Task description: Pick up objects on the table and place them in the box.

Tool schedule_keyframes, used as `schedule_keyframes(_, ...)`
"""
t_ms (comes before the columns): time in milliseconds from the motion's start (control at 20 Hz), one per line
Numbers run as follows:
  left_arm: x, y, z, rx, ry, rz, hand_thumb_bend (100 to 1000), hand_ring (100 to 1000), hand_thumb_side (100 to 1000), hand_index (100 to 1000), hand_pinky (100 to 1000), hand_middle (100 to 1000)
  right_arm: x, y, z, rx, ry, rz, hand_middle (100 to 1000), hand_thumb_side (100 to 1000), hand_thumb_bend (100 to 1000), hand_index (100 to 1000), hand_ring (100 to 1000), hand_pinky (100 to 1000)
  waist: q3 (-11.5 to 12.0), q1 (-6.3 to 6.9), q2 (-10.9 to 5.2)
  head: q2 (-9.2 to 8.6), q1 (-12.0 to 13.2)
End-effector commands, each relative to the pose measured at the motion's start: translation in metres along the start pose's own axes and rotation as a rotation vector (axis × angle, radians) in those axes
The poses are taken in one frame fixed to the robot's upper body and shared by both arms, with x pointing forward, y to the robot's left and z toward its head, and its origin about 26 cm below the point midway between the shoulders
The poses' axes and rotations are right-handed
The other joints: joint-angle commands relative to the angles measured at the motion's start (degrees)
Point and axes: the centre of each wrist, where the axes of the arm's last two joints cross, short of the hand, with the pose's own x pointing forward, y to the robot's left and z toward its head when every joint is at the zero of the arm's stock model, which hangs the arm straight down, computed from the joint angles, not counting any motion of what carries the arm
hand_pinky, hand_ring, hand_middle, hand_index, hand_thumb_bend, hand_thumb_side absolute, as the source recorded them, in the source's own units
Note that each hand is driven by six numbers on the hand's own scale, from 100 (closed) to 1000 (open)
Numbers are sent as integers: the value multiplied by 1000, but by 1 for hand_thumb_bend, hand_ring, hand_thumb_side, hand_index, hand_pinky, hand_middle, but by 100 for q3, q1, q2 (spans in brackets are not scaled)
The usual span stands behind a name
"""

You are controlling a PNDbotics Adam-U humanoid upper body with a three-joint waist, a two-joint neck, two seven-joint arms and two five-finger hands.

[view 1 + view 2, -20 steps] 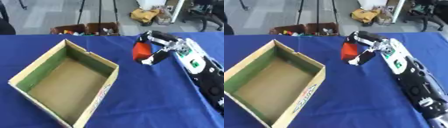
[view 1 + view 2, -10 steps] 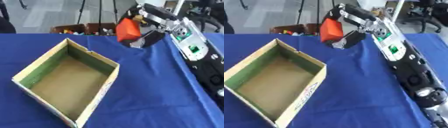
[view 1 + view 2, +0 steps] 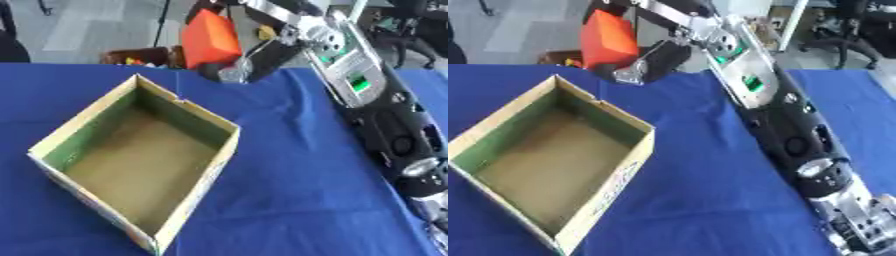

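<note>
Hand: the right hand (image 3: 654, 60) is curled around an orange block (image 3: 608, 38), thumb below and fingers behind it.
Block: held in the air, beyond the far corner of the box (image 3: 179, 104), not touching it.
Box: open cardboard, nothing seen inside, sitting askew on the blue table (image 3: 289, 200).
Arm: the right arm (image 3: 776, 117) stretches in from the lower right.

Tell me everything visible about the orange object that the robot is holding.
The orange object is a blocky item with flat faces and a plain, matte orange-red surface; what it is cannot be told. It is lifted clear of the blue table, held in the right hand, whose fingers curl round its right side. It appears above and beyond the far corner of the open cardboard box, not inside it.
</note>
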Motion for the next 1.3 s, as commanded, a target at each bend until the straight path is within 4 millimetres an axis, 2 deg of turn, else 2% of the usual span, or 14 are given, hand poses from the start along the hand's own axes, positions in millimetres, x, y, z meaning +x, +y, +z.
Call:
schedule_keyframes(50,6,3,-11,-19,-30,-8,100,690,802,890,486,818,11,-5,-10,1,-50,11,441,310,100,578,587,685,27,-76,-233,10,-68)
schedule_keyframes(350,6,3,-11,-11,-34,-5,100,689,802,889,486,818,18,6,-19,32,-84,7,440,311,100,576,585,684,108,-94,-235,-117,-224)
schedule_keyframes(900,6,3,-11,-5,-42,-1,100,675,797,875,476,801,19,15,-23,61,-99,12,437,315,100,577,585,688,157,-91,-208,-191,-254)
schedule_keyframes(1300,6,3,-16,59,-120,30,100,665,801,864,470,788,7,48,-32,130,-53,-20,435,312,100,578,585,693,360,-83,-107,-211,-374)
